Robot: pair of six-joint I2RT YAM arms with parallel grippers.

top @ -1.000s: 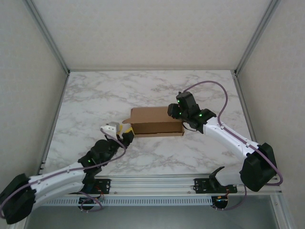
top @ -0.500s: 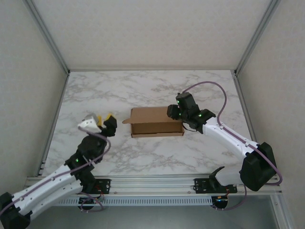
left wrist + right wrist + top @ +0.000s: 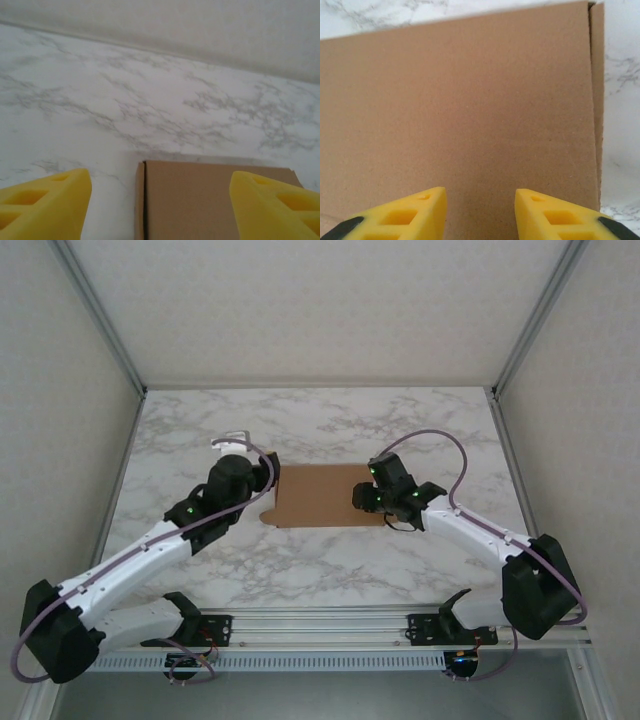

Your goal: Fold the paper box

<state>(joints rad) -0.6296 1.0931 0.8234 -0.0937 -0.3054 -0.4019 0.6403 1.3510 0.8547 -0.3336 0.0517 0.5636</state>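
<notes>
Box (image 3: 318,496): plain brown cardboard, flat top face up, lying mid-table (image 3: 200,430).

Top view: the left gripper (image 3: 266,472) is at the box's left end and the right gripper (image 3: 362,498) is over its right end. A white wall (image 3: 320,310) stands behind the table.

Left wrist view: yellow fingers (image 3: 45,200) are spread wide and hold nothing. One box end lies between them, with bare marble beyond.

Right wrist view: fingers (image 3: 400,215) are set narrower, with a gap and nothing gripped, above the box top. Contact cannot be told.
</notes>
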